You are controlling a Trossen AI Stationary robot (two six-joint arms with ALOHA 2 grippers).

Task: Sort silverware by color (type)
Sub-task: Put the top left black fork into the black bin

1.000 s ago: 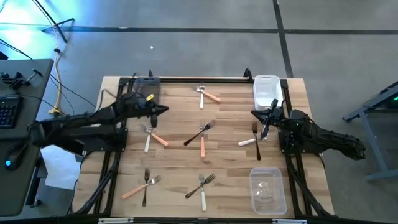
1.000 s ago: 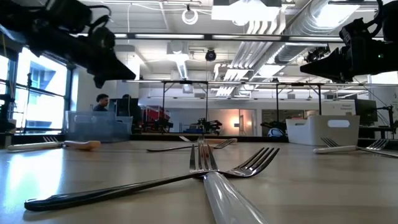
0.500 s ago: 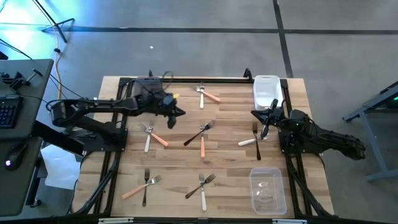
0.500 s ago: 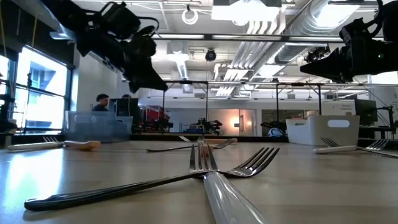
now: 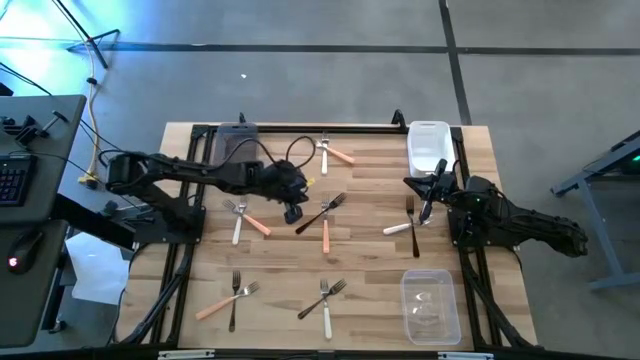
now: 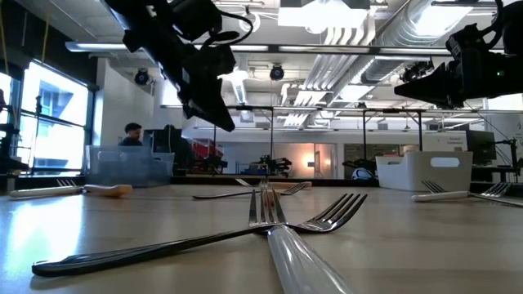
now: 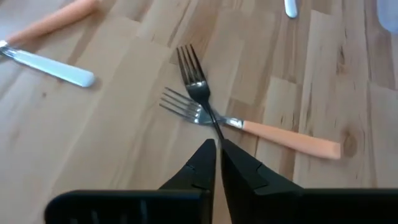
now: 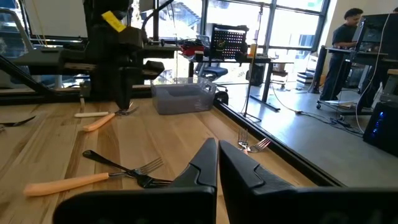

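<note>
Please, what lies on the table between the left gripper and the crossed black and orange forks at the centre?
Nothing: the left wrist view shows only bare wood between the left gripper and the crossed black fork and orange fork.

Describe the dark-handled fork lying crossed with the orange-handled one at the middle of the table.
The dark fork is slim and all dark, handle and tines alike, and looks like metal. It lies flat on the wooden table, slanted, its tines pointing toward the far right and its handle toward the left arm. It crosses over the orange-handled fork near that fork's neck, the two touching there. The left gripper hangs well above the table, short of the handle end, its fingers almost together, not holding the fork.
</note>
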